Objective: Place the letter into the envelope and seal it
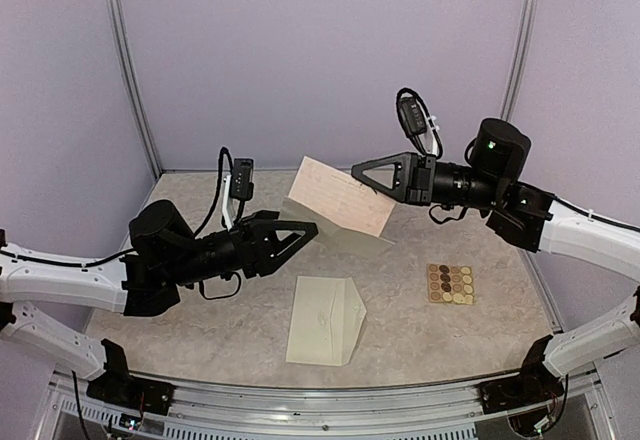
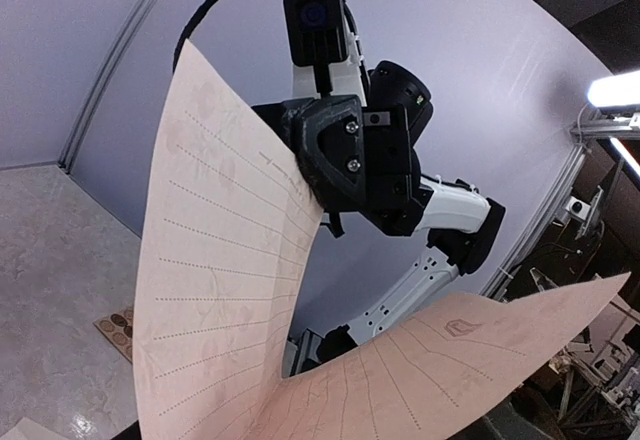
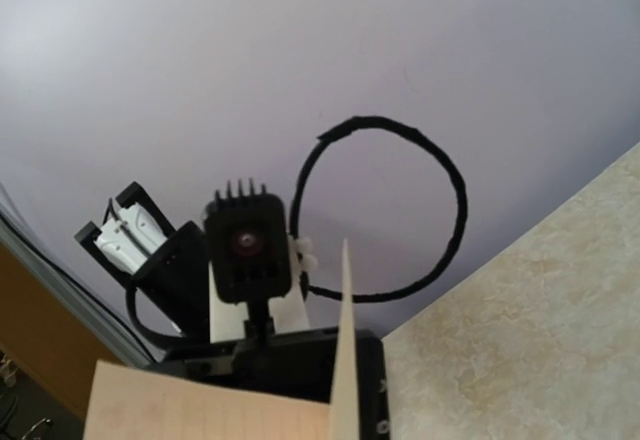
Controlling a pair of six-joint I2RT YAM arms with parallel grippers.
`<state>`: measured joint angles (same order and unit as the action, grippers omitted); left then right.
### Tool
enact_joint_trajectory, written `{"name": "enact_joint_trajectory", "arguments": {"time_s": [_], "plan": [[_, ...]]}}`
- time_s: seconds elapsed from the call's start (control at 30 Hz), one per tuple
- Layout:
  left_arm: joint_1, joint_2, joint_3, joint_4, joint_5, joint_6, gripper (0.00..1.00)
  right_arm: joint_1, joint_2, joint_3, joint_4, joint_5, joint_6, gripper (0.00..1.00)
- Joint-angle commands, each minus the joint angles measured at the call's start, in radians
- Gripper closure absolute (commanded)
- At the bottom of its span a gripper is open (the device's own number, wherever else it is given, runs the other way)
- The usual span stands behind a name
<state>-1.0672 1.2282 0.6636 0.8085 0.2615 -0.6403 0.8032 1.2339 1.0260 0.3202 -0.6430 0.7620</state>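
A: Envelope: where is it?
B: The envelope [image 1: 322,322] lies flat on the table [image 1: 200,320], toward the front edge, roughly midway between the two arms. Neither gripper touches it.

A: Heading?
B: Long axis runs front to back, leaning slightly. The triangular flap is folded open. Its tip points to the right arm's side, toward the sticker sheet [image 1: 451,284], which is well apart from it.

A: Letter?
B: The letter [image 1: 330,190] is up off the table, beyond the envelope, between the grippers. From overhead its long axis slants from back-left to front-right. The left wrist view shows it bent in a deep curve. One half rises and the other sweeps out toward that camera, with ruled lines visible on both.

A: Right tool?
B: The right gripper [image 1: 356,171] is pressed together on the edge of the raised half. The left wrist view shows its fingers clamped onto the paper. Its own camera sees the sheet low in the view, partly edge-on.

A: Left tool?
B: The left gripper [image 1: 305,230] sits level with the lower half of the sheet. Its fingers look parted from overhead. In its own camera the paper fills the foreground and the fingers are hidden. Whether it touches the sheet I cannot tell.
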Motion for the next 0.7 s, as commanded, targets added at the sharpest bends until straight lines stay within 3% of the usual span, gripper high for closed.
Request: {"name": "enact_joint_trajectory", "arguments": {"time_s": [0.0, 0.43, 0.47, 0.67], "plan": [[-0.005, 0.010, 0.033, 0.054, 0.003, 0.004, 0.38, 0.007, -0.017, -0.015, 0.019, -0.007, 0.002, 1.00], [-0.005, -0.002, 0.013, 0.027, 0.001, 0.003, 0.95, 0.007, -0.033, -0.058, 0.005, 0.024, -0.018, 1.00], [-0.005, -0.002, 0.012, 0.014, -0.005, 0.006, 1.00, 0.005, -0.039, -0.060, 0.005, 0.027, -0.021, 0.96], [-0.005, -0.023, 0.003, -0.047, -0.015, 0.022, 1.00, -0.003, -0.085, -0.084, 0.007, 0.033, -0.075, 0.54]]}}
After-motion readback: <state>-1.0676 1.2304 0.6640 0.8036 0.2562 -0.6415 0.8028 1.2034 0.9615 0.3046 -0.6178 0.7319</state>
